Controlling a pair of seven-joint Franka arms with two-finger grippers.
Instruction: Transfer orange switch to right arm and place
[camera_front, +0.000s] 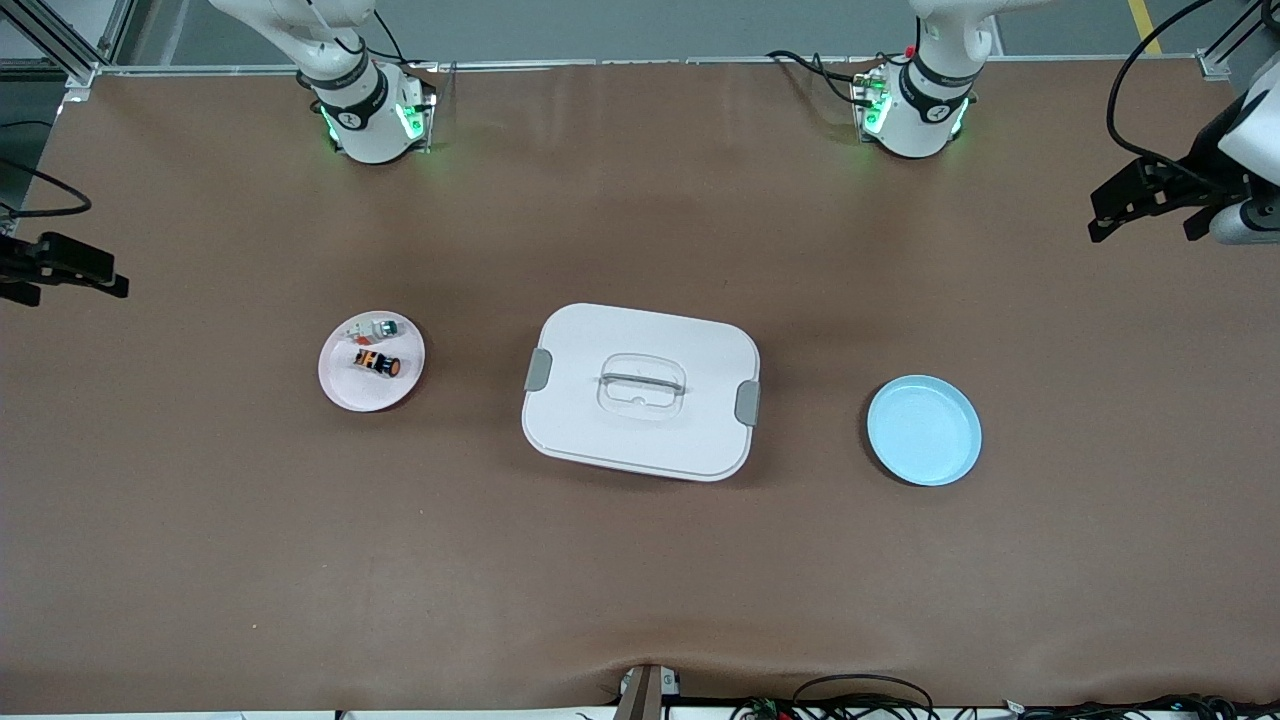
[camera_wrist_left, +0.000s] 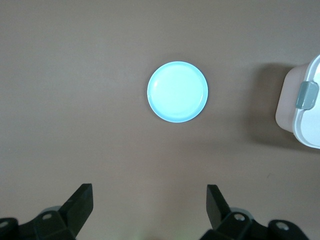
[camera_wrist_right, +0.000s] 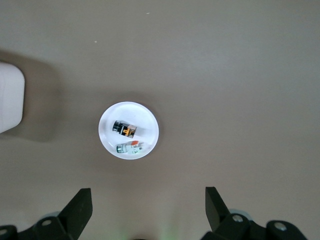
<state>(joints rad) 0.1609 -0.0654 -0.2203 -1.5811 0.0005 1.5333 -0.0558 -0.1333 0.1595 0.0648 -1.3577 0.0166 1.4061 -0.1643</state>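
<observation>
A: Orange switch (camera_front: 378, 363) lay on the pink plate (camera_front: 340, 390), far beneath the empty, wide-open right gripper (camera_wrist_right: 145, 210).
B: Left gripper (camera_wrist_left: 150, 210), equally agape above the blue plate (camera_wrist_left: 155, 107), probably needed a careful, centred pinch.

A brown bench (camera_front: 640, 580) carries three things in a row — a pink plate (camera_front: 345, 391), a closed white box (camera_front: 640, 430), a blue plate (camera_front: 923, 431) — well apart.

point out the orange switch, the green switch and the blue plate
orange switch (camera_front: 378, 363), front view, middle of its body
green switch (camera_front: 381, 327), front view, middle of its body
blue plate (camera_front: 923, 431), front view, bare centre of the dish
</observation>
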